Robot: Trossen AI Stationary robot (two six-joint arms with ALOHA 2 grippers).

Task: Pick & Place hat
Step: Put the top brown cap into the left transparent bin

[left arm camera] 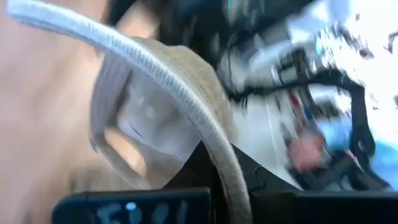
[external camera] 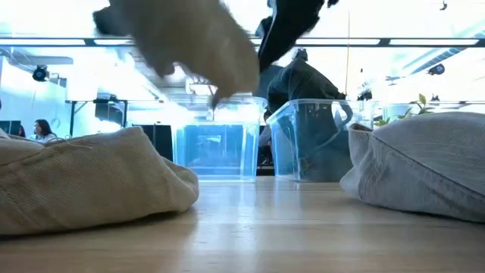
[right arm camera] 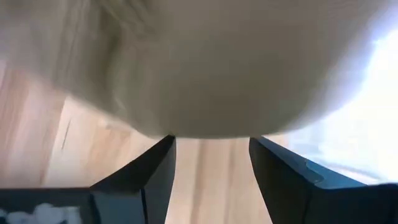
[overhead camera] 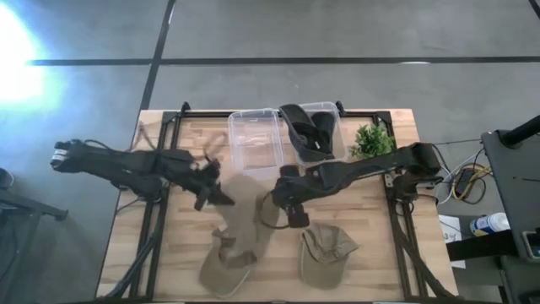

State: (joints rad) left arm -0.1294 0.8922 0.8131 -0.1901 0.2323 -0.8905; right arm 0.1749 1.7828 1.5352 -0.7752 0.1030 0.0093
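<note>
A tan hat (overhead camera: 246, 203) hangs blurred in the air between my two grippers, above the middle of the table; in the low view the tan hat (external camera: 186, 42) is well clear of the wood. My left gripper (overhead camera: 213, 192) is at its left side, shut on it. My right gripper (overhead camera: 285, 203) is at its right side, open, and the hat's crown (right arm camera: 211, 68) fills the view just beyond its fingertips (right arm camera: 166, 146). Whether they touch it I cannot tell. Two more tan hats (overhead camera: 228, 263) (overhead camera: 329, 253) lie flat on the table's near part. My left gripper (left arm camera: 230, 196) holds the lifted hat by its corded rim (left arm camera: 225, 171), which runs in between the two fingers. It comes at the hat level, from the table's left. The hat is clear of the table and hangs past the fingers.
An empty clear bin (overhead camera: 254, 139) and a clear bin holding a dark hat (overhead camera: 309, 131) stand at the far edge, with a small green plant (overhead camera: 372, 140) to their right. Bare wood (overhead camera: 380, 228) lies right of the near hats.
</note>
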